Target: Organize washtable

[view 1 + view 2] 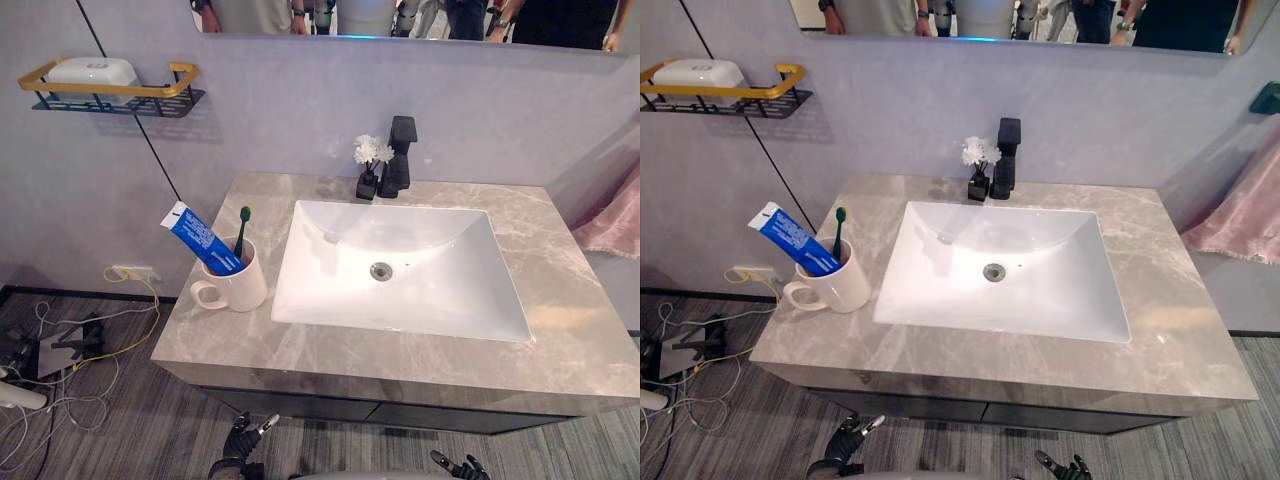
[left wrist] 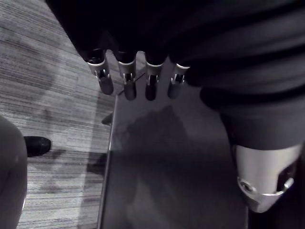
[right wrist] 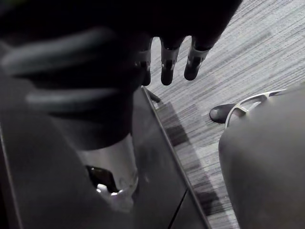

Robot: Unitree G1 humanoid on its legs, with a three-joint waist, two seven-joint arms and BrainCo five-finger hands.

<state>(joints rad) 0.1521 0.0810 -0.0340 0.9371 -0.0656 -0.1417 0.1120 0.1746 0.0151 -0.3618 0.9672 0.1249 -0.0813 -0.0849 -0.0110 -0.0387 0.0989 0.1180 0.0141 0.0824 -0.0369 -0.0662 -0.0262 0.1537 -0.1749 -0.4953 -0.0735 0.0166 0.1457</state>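
Both my hands hang low, in front of the dark cabinet under the near edge of the washtable: left hand near-left, right hand near-right. The left fingers and right fingers are straight and relaxed, holding nothing

Task stuff: a white mug on the left of the counter, just beside the sink, with the blue toothpaste tube and green toothbrush standing in it. The black faucet is far centre, with a small flower vase touching or just beside it on its left. A wall shelf far left holds a white box

Risks as I read it:
- raising either hand from here, the fingers could clip the counter's near lip
- the tube leans out left, so the mug looks top-heavy; a sideways nudge could tip it, or push it off the left edge, which is near
- reaching far over the sink, my arm could knock the vase over; it's small and narrow
- the toothbrush is loose in the mug and could flick out if I grab the rim
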